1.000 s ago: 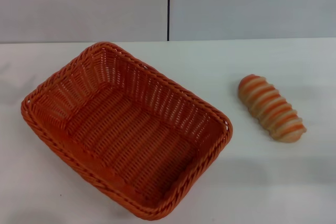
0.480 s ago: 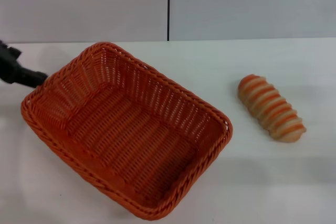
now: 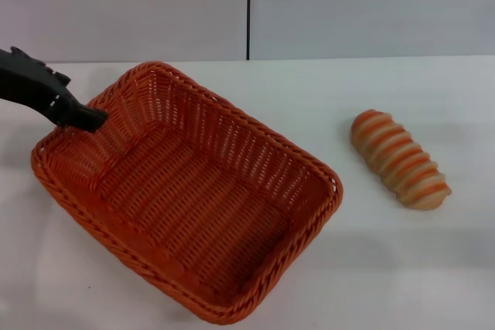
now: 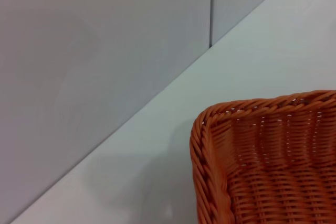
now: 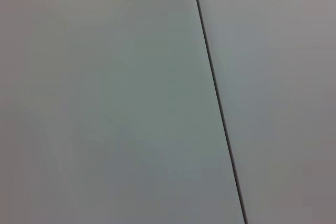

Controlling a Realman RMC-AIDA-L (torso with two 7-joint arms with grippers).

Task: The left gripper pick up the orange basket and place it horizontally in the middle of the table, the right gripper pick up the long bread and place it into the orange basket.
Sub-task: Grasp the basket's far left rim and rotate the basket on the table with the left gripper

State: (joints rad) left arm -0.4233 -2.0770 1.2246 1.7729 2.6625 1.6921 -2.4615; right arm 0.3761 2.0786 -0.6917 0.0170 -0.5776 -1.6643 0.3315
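Reaching in from the left, the left tool (image 3: 91, 120) tips over the orange basket (image 3: 186, 191) at its far-left rim; whether it's clenched, I can't tell. The basket sits skewed on the tabletop (image 3: 387, 268), its long axis diagonal.

Head view: from above, looking down on worktop (image 3: 387, 268) and basket (image 3: 186, 199). Left wrist view: close at basket (image 4: 262, 166) corner, shared. Right wrist view: facing wall (image 5: 105, 98) only.
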